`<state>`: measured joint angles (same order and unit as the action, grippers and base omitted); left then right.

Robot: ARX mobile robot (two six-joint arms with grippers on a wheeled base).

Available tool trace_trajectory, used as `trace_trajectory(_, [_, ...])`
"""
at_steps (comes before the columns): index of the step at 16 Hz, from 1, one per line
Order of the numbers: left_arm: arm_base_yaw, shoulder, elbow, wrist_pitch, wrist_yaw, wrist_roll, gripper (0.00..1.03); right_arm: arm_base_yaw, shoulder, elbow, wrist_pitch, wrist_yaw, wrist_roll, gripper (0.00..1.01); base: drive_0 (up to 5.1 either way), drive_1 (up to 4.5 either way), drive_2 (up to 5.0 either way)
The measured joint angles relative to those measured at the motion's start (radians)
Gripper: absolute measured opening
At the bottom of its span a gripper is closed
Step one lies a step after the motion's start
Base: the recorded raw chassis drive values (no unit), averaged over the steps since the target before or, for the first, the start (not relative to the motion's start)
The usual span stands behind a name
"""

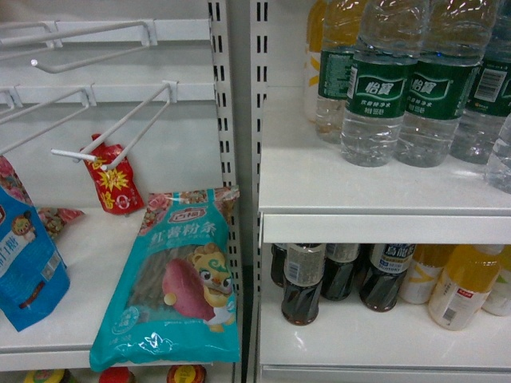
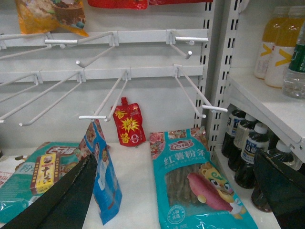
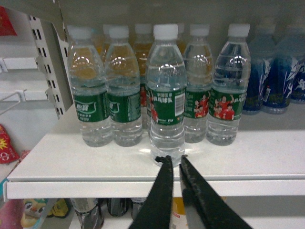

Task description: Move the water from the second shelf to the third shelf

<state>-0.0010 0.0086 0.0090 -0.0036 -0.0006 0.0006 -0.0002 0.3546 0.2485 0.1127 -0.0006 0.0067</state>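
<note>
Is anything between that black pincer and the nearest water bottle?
No. In the right wrist view the right end effector sits just before the front water bottle, only bare shelf between.

White metal shelving (image 1: 375, 227) with slotted uprights (image 1: 257, 159) stands right of a pale back panel (image 2: 157, 102) carrying white wire peg hooks (image 2: 102, 102); lighting is even.

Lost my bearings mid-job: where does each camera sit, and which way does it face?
Head: on the robot, slanting down at two shelf bays; water bottles upper right, oolong tea below; no arm shows.
Left wrist: low, facing hooks and teal noodle bag; left gripper fingers frame the view, apart.
Right wrist: level with the water shelf; right gripper nearly shut before the front bottle.
Head and left wrist share the noodle bag.
</note>
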Motion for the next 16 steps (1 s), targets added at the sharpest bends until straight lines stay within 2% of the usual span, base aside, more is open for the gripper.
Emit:
trace_trajectory(1, [0.000, 0.000, 0.000, 0.000, 0.000, 0.000, 0.98, 0.000, -0.020, -0.038, 0.002, 0.000, -0.004, 0.02, 0.0, 0.00, 0.0])
trace_trajectory(8, [0.000, 0.000, 0.000, 0.000, 0.000, 0.000, 0.98, 0.000, -0.152, -0.163, 0.009, 0.000, -0.004, 0.02, 0.0, 0.00, 0.0])
trace_trajectory(10, [0.000, 0.000, 0.000, 0.000, 0.000, 0.000, 0.98, 0.000, -0.282, -0.190, -0.130, 0.000, -0.004, 0.02, 0.0, 0.00, 0.0])
trace_trajectory(16, [0.000, 0.000, 0.000, 0.000, 0.000, 0.000, 0.98, 0.000, -0.310, -0.196, -0.120, 0.000, -0.004, 0.02, 0.0, 0.00, 0.0])
